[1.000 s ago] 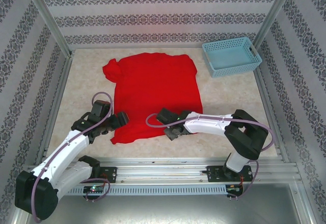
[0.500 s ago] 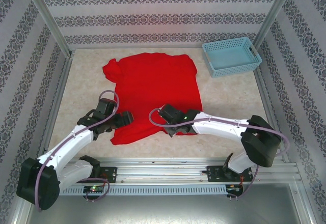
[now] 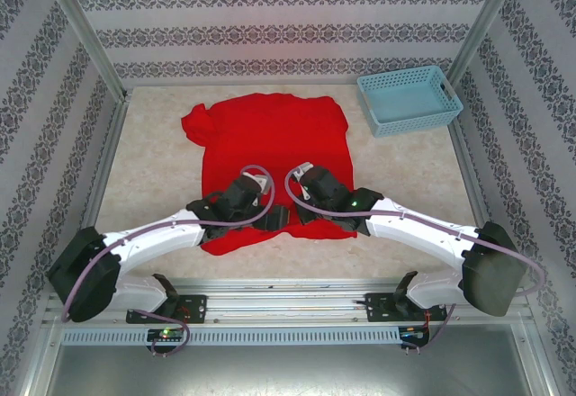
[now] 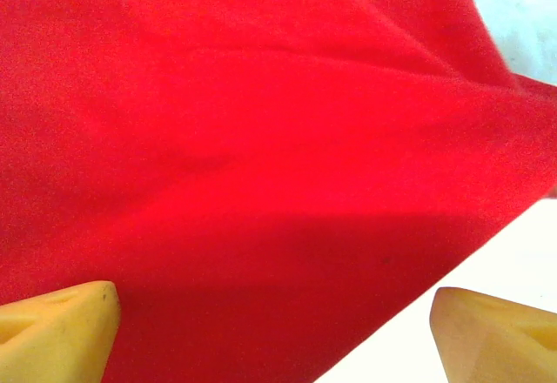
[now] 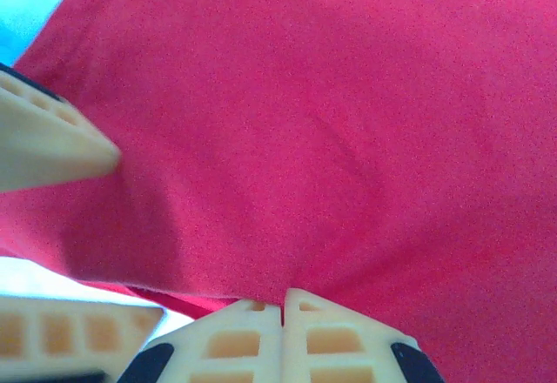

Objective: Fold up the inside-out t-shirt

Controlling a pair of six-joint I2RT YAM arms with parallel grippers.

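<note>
- Seeing shirt point(image 3: 270, 139) lying spread flat on surface point(image 3: 405, 171), around the middle and reaching toward the far wall.
- Noting one sleeve bunching up at the cloth's far left corner, and the near left corner of the hem rumpling a little.
- Noting basket point(image 3: 409, 99) sitting at the far right corner, well apart from shirt.
- Watching left arm point(image 3: 153, 234) stretching in low from the near left and right arm point(image 3: 423, 229) from the near right, both ending at the middle of the near hem, just beside each other.
- Finding left fingers point(image 4: 52, 331) standing wide apart and holding nothing, with red cloth lying between and beyond the two yellow tips.
- Seeing pale surface showing next to the right-hand tip, where the hem is running off at a slant.
- Finding right fingers point(image 5: 244, 339) pressing tight together on the near hem, tips meeting with the cloth edge pinched there.
- Noting a thin fold of cloth curling just to the left of those closed tips.
- Catching, in the right wrist view, two pale tips of left fingers off to the left: one hovering over the red cloth, the other lower down by the hem over bare surface.
- Seeing the cloth close up looking mostly smooth, with only soft creases crossing it in both wrist views.
</note>
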